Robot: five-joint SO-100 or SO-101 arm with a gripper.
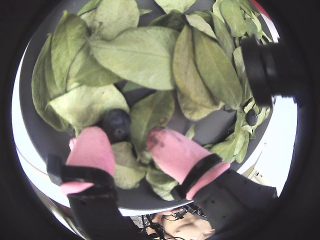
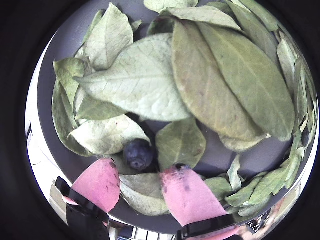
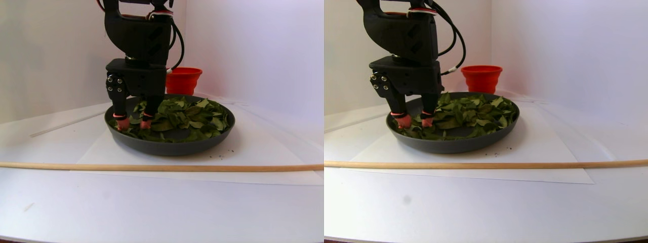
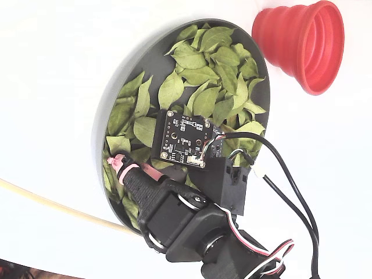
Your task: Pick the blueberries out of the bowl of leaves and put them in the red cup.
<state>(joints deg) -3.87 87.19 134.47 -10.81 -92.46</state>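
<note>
1. Blueberries: one dark blueberry (image 1: 116,125) lies on the bowl floor among the leaves, just ahead of the gap between the pink fingertips (image 2: 102,182) in both wrist views. A second berry (image 1: 251,117) sits near the bowl's right rim in a wrist view, half hidden by leaves.
2. Gripper (image 2: 140,182): the jaws stand spread, with nothing between them; the pink-padded tips rest low among the leaves, one on each side of the near berry. The right tip carries dark smudges.
3. Bowl (image 4: 142,49): a shallow dark grey dish with its floor showing between the leaves at the centre and along the rim.
4. Leaves (image 4: 203,75): green and yellow-green, loosely overlapped, covering most of the dish.
5. Red cup (image 4: 302,40): stands upright just beyond the bowl rim, apart from it, mouth open. Its inside cannot be seen well enough to tell the contents.
6. Surface: a white tabletop with a white paper sheet (image 3: 253,147) under the bowl; a few dark specks lie on the sheet near the dish. A thin wooden rod (image 3: 152,166) lies across the table in front of the bowl.
7. Room: plain white walls meet in a corner behind the cup in the stereo pair view.
</note>
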